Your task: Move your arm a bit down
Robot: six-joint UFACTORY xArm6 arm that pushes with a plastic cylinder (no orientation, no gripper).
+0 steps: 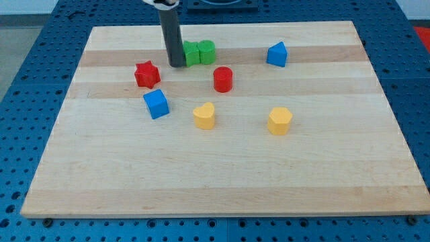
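My tip is the lower end of a dark rod coming down from the view's top. It rests on the wooden board just left of two green blocks: a green block touching or nearly touching the rod, and a second green block right of it. A red star block lies to the lower left of the tip. A red cylinder lies to the lower right. A blue cube sits below the red star.
A blue block sits toward the view's upper right. A yellow heart block and a yellow block lie mid-board. A blue perforated table surrounds the board.
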